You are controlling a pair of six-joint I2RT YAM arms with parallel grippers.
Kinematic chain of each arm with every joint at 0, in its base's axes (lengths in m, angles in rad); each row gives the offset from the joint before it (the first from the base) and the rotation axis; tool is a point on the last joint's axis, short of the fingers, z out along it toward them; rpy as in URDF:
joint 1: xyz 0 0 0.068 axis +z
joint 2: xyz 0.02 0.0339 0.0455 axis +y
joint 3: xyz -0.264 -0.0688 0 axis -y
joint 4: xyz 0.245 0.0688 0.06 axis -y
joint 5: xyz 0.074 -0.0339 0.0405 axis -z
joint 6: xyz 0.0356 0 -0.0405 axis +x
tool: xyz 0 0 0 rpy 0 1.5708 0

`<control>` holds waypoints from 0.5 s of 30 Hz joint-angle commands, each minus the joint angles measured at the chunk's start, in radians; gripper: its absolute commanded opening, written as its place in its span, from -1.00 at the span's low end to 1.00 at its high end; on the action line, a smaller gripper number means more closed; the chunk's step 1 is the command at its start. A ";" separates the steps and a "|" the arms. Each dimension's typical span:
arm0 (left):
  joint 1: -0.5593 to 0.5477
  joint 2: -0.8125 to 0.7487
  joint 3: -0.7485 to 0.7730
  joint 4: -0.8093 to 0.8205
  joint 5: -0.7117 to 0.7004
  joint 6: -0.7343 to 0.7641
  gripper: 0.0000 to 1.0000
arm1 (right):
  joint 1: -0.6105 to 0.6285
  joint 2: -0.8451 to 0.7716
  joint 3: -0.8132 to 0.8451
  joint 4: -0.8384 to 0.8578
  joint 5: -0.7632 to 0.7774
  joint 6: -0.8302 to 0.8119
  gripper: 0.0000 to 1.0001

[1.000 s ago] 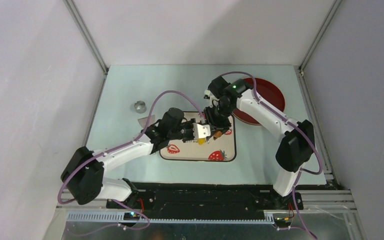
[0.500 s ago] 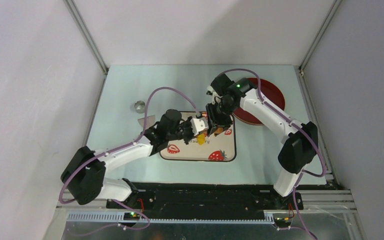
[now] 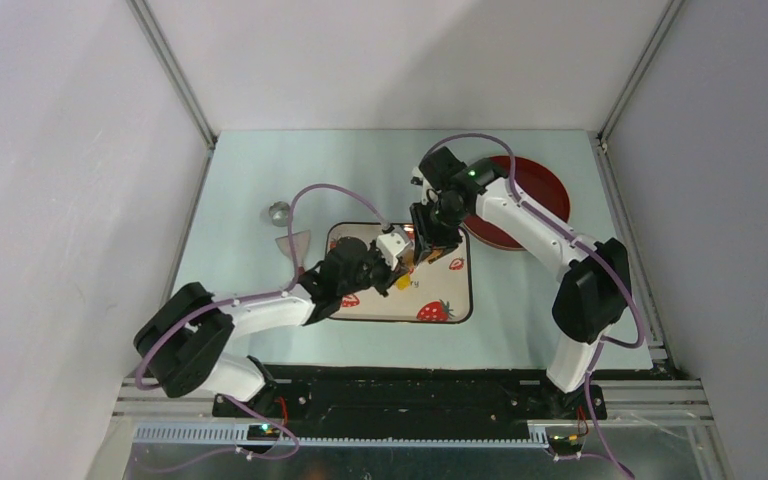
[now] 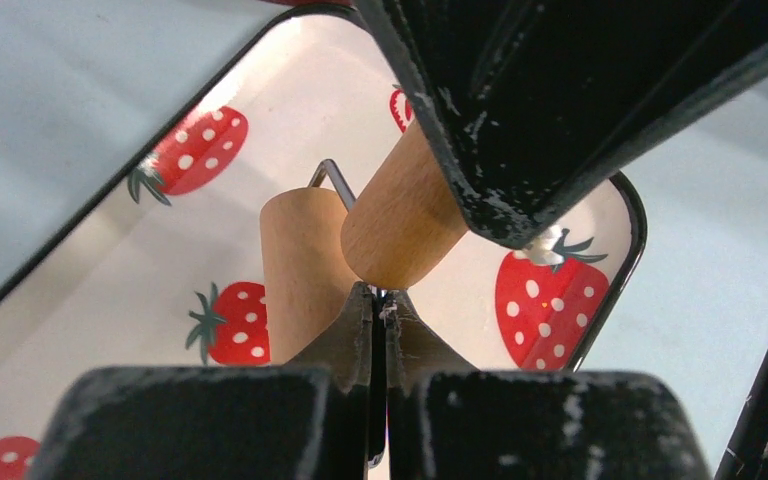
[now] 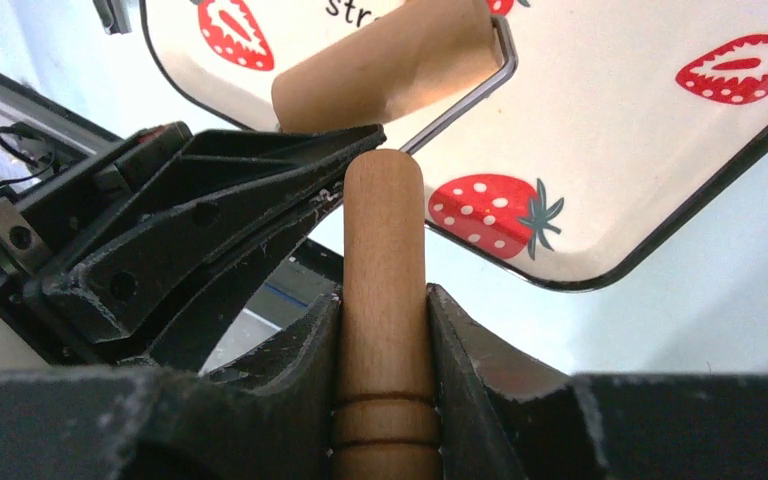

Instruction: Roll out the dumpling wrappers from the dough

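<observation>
Left claw [image 4: 378,300] pressed together against the tip of the roller handle [image 5: 383,220], yellow dough [image 3: 401,284] just nearside of it, right claw [image 5: 383,300] clamped on that handle, strawberry tray [image 3: 460,287] beneath both, pale table [image 3: 250,180], red plate [image 3: 545,185] right of the right claw, grey walls [image 3: 60,200].

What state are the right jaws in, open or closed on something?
Closed on the roller's wooden handle; in the right wrist view, both fingers press its sides.

- roller handle [image 5: 383,300]: smooth bare wood, matt
- roller frame [image 5: 460,109]: thin shiny metal wire
- tray [image 4: 110,270]: glossy, smooth, printed
- right gripper fingers [image 5: 480,380]: black, matt, chipped
- ring [image 3: 279,211] at tray's 10 o'clock: probably metal, shiny
</observation>
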 commanded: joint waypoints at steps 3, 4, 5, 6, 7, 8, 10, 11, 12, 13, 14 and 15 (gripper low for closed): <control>-0.040 0.029 -0.024 0.230 -0.185 -0.141 -1.00 | 0.011 -0.023 -0.054 0.084 0.016 0.012 -1.00; -0.042 0.034 -0.025 0.236 -0.190 -0.148 -1.00 | 0.012 -0.023 -0.057 0.094 0.021 0.014 -1.00; -0.043 0.043 -0.031 0.243 -0.191 -0.149 -1.00 | 0.014 -0.018 -0.061 0.096 0.022 0.015 -1.00; -0.044 0.046 -0.033 0.247 -0.193 -0.151 -1.00 | 0.015 -0.015 -0.061 0.097 0.027 0.017 -1.00; -0.044 0.052 -0.039 0.253 -0.193 -0.153 -1.00 | 0.017 -0.008 -0.062 0.098 0.028 0.018 -1.00; -0.044 0.054 -0.042 0.256 -0.192 -0.153 -1.00 | 0.019 -0.002 -0.060 0.096 0.032 0.022 -1.00; -0.045 0.061 -0.053 0.267 -0.193 -0.162 -1.00 | 0.023 0.016 -0.060 0.093 0.040 0.025 -1.00; -0.045 0.069 -0.058 0.276 -0.217 -0.168 -1.00 | 0.024 0.030 -0.059 0.091 0.044 0.025 -1.00; -0.045 0.074 -0.060 0.281 -0.223 -0.180 -1.00 | 0.026 0.037 -0.059 0.086 0.048 0.026 -1.00; -0.045 0.087 -0.062 0.288 -0.230 -0.188 -1.00 | 0.027 0.051 -0.059 0.083 0.049 0.026 -1.00; -0.045 0.093 -0.062 0.291 -0.232 -0.206 -1.00 | 0.028 0.057 -0.057 0.075 0.051 0.026 -1.00; -0.045 0.107 -0.062 0.299 -0.231 -0.222 -1.00 | 0.028 0.068 -0.056 0.067 0.051 0.027 -1.00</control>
